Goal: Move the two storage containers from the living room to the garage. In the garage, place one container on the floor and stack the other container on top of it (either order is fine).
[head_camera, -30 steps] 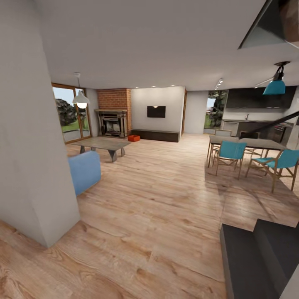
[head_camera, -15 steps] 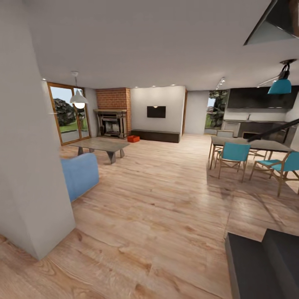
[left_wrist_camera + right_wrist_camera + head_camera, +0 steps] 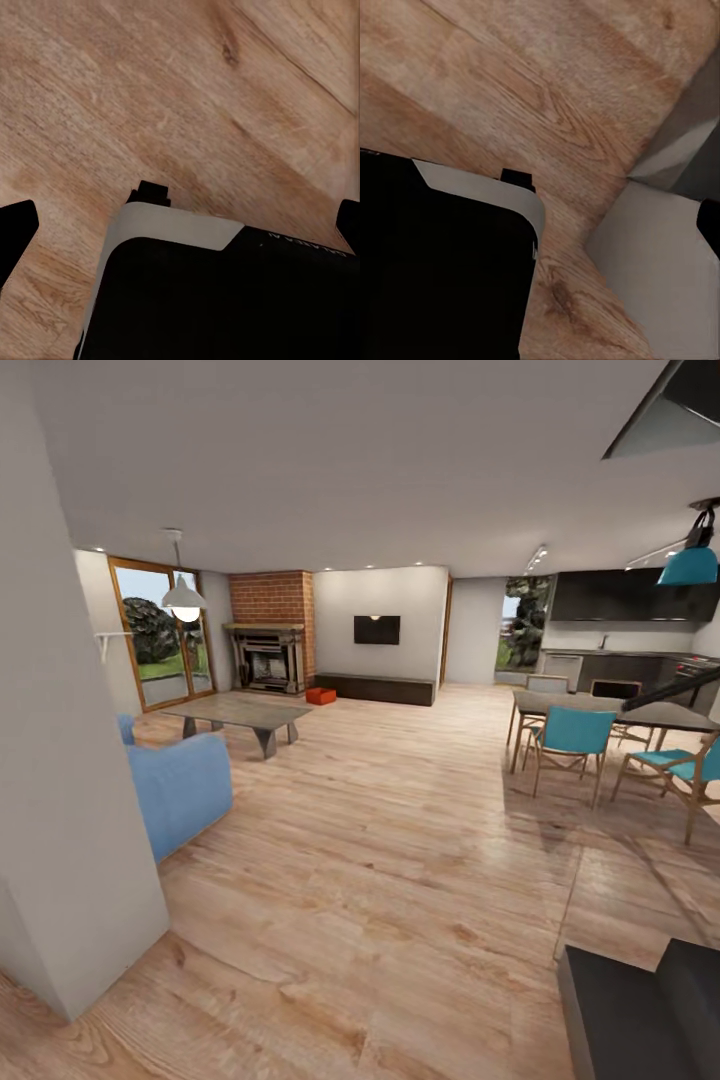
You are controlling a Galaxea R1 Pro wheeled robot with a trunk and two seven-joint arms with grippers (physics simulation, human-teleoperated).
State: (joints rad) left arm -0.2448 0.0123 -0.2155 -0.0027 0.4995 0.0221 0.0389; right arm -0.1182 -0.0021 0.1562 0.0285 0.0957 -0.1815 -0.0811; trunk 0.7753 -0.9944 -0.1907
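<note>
One orange-red storage container [image 3: 321,695] sits far across the living room's wood floor [image 3: 400,840], beside the brick fireplace [image 3: 270,630], well apart from both grippers' wide-spread fingers [image 3: 16,229].

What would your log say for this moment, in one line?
standing on: wood floor | orange container: far off, on floor beside brick fireplace | status: not yet reached
</note>
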